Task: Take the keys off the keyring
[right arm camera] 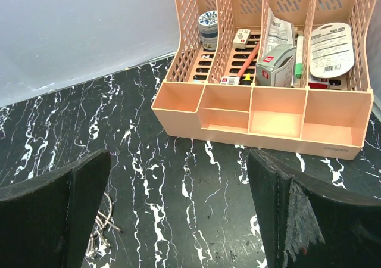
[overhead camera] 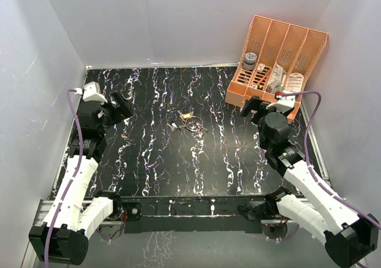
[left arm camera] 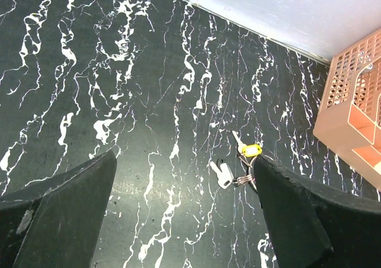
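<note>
The keyring [overhead camera: 189, 123] lies on the black marbled table near its middle, with the keys [overhead camera: 187, 116] still bunched on it. In the left wrist view a brass-yellow key [left arm camera: 250, 150] and a pale silvery key [left arm camera: 223, 174] fan out from the ring [left arm camera: 245, 178], partly hidden by my right finger. In the right wrist view part of the ring [right arm camera: 105, 211] and silvery keys [right arm camera: 98, 235] show beside my left finger. My left gripper [overhead camera: 121, 108] is open and empty, well left of the keys. My right gripper [overhead camera: 253, 107] is open and empty, to their right.
A peach desk organiser [overhead camera: 277, 59] stands at the back right, close behind my right gripper, holding a grey-lidded jar [overhead camera: 250, 59], packets and pens; it also shows in the right wrist view [right arm camera: 262, 110]. White walls enclose the table on three sides.
</note>
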